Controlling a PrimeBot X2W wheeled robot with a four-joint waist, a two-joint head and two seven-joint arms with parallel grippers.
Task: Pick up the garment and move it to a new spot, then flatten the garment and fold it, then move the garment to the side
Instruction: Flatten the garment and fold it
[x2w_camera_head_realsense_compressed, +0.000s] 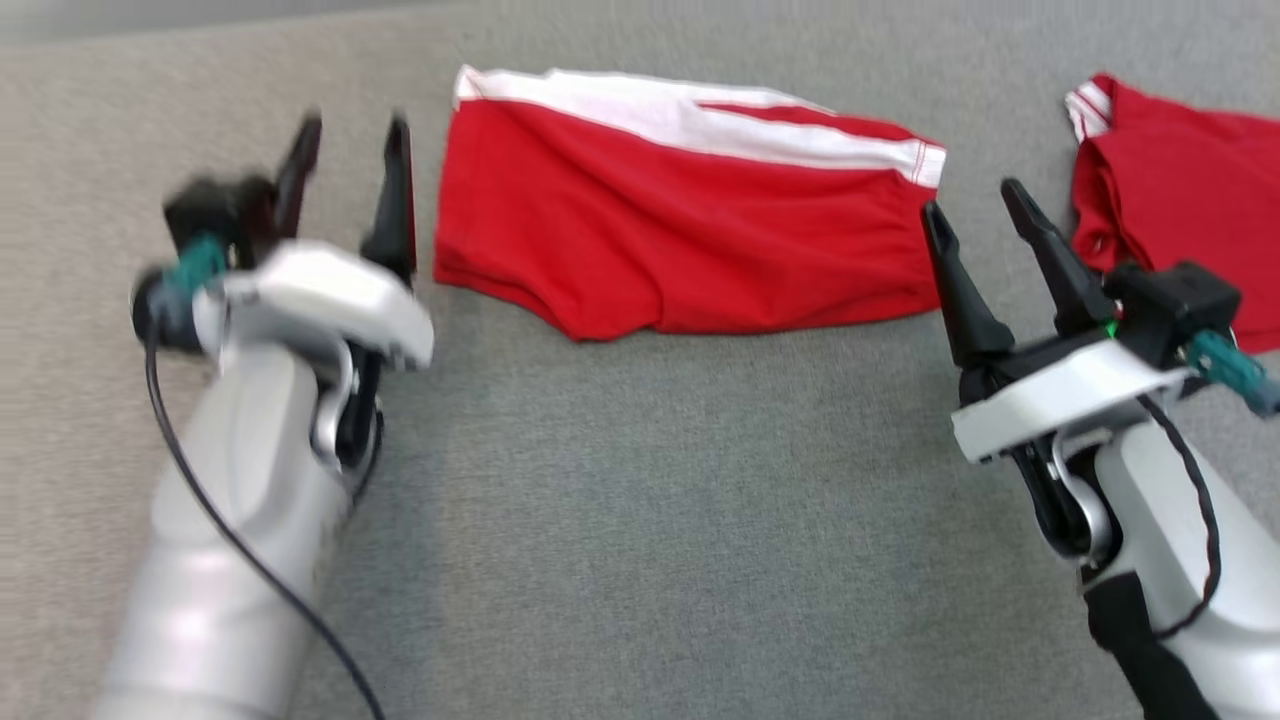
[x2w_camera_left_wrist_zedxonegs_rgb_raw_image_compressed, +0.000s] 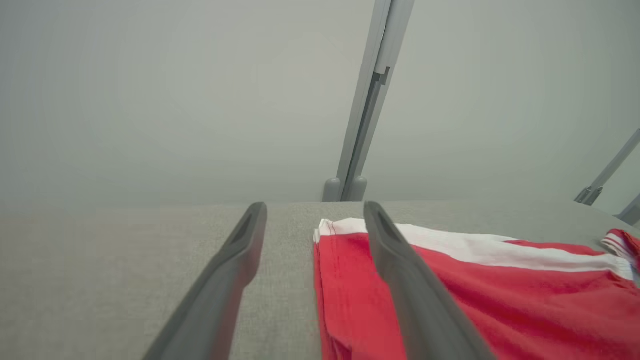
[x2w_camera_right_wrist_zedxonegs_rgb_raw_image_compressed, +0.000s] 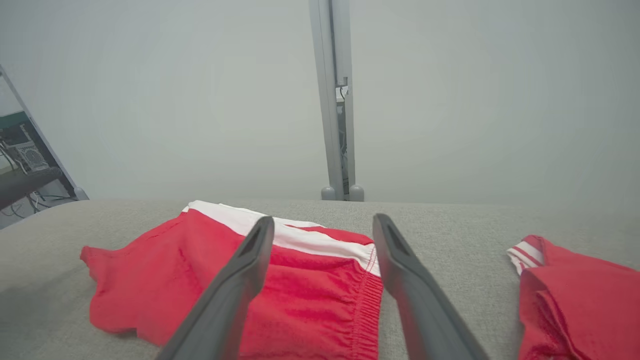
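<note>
The grey cloth-covered table (x2w_camera_head_realsense_compressed: 640, 520) takes up most of what I can see, and the red shorts (x2w_camera_head_realsense_compressed: 680, 230) lie on it towards the far side, about midway between the two arms, spread fairly flat with a white stripe along their far edge. A second red garment (x2w_camera_head_realsense_compressed: 1180, 170) lies folded well off to the right. The left gripper (x2w_camera_head_realsense_compressed: 354, 128) hangs just beside the shorts' left edge, fingers spread and empty; the right gripper (x2w_camera_head_realsense_compressed: 971, 200) is just off their right end, also spread wide and holding nothing. The shorts look light, soft and limp, so I'd expect them to sag and crease once lifted. The gathered elastic edge on the right and the stitched hem on the left look like the firmest places to pinch.
</note>
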